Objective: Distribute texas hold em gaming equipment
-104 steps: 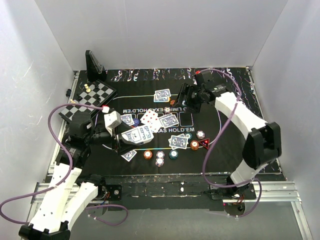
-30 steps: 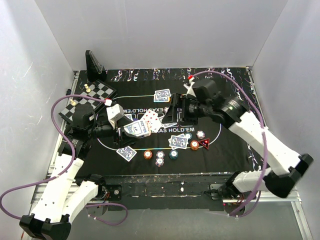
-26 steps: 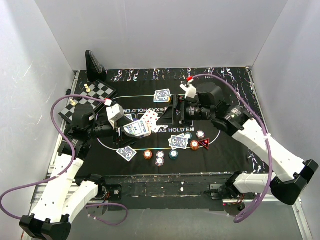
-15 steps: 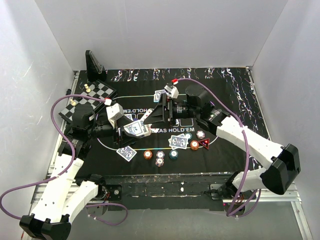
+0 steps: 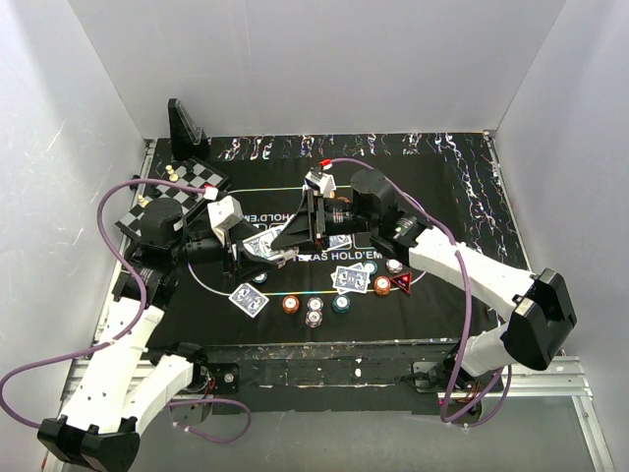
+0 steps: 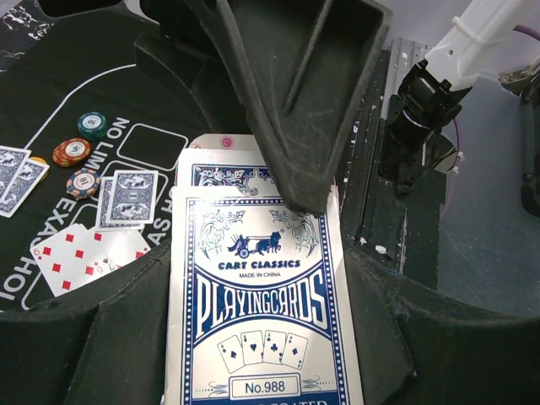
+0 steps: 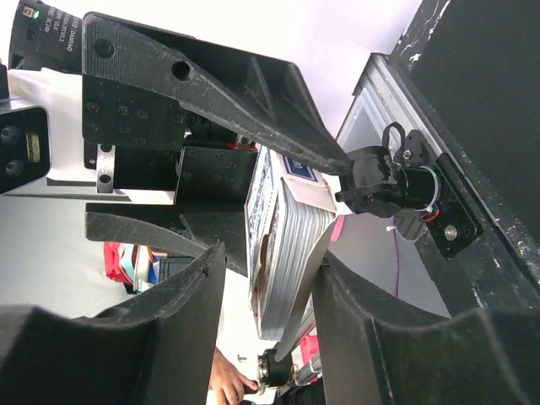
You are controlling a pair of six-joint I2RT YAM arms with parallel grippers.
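Top view: the left gripper (image 5: pixel 251 254) was clamped on a blue-and-white pack of playing cards (image 5: pixel 265 248), held above the left half of the black printed mat (image 5: pixel 423 315). The right gripper (image 5: pixel 285 239) pointed in from the right and met the pack, but the black fingers hid the contact. On the near side of the mat lay three patterned-back cards (image 5: pixel 249 300), a row of small round chips (image 5: pixel 314 307) and a red triangle marker (image 5: pixel 402 283). A black-and-white chessboard (image 5: pixel 182 187) sat far left.

Left wrist view: the pack filled the lower middle, its face reading "PLAYINGCARDS" and its bottom cut off by the frame. The left fingers (image 6: pixel 93 337) flanked it. One right finger (image 6: pixel 295 110) lay over its top edge; the other was partly hidden behind the pack. A teal chip (image 6: pixel 93 124), an orange chip (image 6: pixel 72 152) and face-up diamond cards (image 6: pixel 76 253) lay beyond on the left.

Right wrist view: the pack stood edge-on between the right fingers (image 7: pixel 169 329). Those jaws were apart, with a gap showing beside one finger while the other overlapped the pack. Whether they pressed it could not be told.
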